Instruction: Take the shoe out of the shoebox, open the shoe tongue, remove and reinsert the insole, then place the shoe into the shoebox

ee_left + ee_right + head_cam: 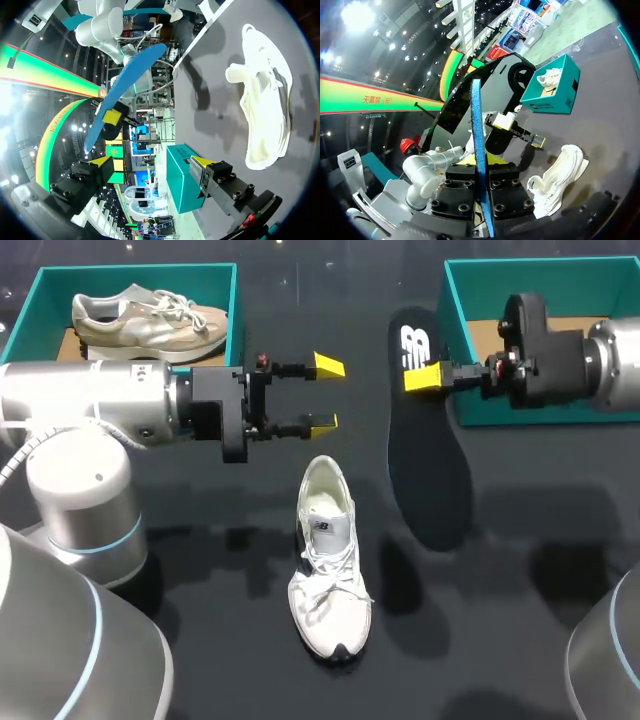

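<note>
A white sneaker (330,560) lies on its sole in the middle of the dark bench (230,640), toe pointing toward the robot, heel away from it. Its laces are loose and its mouth gapes open, with the tongue (325,528) showing inside it. Just beyond the white sneaker's heel, a little to the left, the left pincer (325,394) hangs above the bench. Its two yellow-tipped fingers are spread wide and nothing is between them. To the right of the white sneaker, the insole (432,450) is held clear of the bench, lying roughly flat. Its black top face with a white logo is turned up, and its blue underside shows in the left wrist view. It runs alongside the white sneaker and reaches farther from the robot than the heel does. The right pincer (424,377) clamps the insole near its far end, one finger on each face. In the right wrist view the insole shows as a thin blue edge pinched between the two black finger blocks. Farther out than the white sneaker and off to its left stands a teal shoebox (236,300) with a beige sneaker (150,320) lying on its side inside. A second teal shoebox (458,330) stands beyond the white sneaker to its right. The right arm partly covers this box, and a brown cardboard floor shows within it.
</note>
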You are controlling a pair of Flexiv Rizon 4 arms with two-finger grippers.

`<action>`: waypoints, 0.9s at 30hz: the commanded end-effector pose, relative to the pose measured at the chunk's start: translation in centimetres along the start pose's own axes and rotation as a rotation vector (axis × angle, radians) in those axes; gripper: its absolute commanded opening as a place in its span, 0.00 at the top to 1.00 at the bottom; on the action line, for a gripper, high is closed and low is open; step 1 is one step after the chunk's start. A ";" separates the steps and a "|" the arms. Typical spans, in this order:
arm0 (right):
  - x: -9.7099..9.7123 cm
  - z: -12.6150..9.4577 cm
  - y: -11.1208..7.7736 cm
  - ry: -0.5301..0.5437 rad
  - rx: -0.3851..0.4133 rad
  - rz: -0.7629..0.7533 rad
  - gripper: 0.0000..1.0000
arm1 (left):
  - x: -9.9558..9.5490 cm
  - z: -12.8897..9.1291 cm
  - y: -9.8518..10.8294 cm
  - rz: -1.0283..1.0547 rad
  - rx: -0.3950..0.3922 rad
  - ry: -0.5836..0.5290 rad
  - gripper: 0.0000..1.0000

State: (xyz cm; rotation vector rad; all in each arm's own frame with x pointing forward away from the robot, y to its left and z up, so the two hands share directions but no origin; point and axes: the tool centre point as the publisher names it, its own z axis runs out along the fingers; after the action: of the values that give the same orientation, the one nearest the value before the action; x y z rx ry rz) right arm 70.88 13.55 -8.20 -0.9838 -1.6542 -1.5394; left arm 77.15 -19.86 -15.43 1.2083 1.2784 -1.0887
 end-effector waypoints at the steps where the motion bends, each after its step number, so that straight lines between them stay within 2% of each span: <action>1: -2.3 2.4 3.1 0.011 0.052 0.007 1.00 | 0.1 0.1 0.0 0.002 -0.001 -0.001 0.00; 11: -2.3 2.4 3.1 0.011 0.052 0.007 1.00 | 0.1 0.1 0.0 0.002 -0.001 -0.001 0.00; 15: -4.7 2.6 5.0 -0.004 0.045 0.095 1.00 | 0.1 0.1 0.0 0.002 -0.001 -0.001 0.00; 17: -6.1 2.3 5.5 -0.034 0.037 0.179 1.00 | 0.1 0.1 0.0 0.002 -0.001 -0.001 0.00; 19: -7.3 2.2 5.8 -0.020 0.028 0.251 1.00 | 0.1 0.1 0.0 0.002 -0.001 -0.001 0.00; 27: -7.5 2.2 5.9 -0.036 0.042 0.250 1.00 | 0.1 0.1 0.0 0.002 -0.001 -0.001 0.00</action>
State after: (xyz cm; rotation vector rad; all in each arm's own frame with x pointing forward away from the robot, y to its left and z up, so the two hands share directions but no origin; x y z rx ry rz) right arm 79.58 15.11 -11.96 -1.1543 -1.5123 -1.3302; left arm 77.15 -19.79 -15.42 1.2085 1.2783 -1.0894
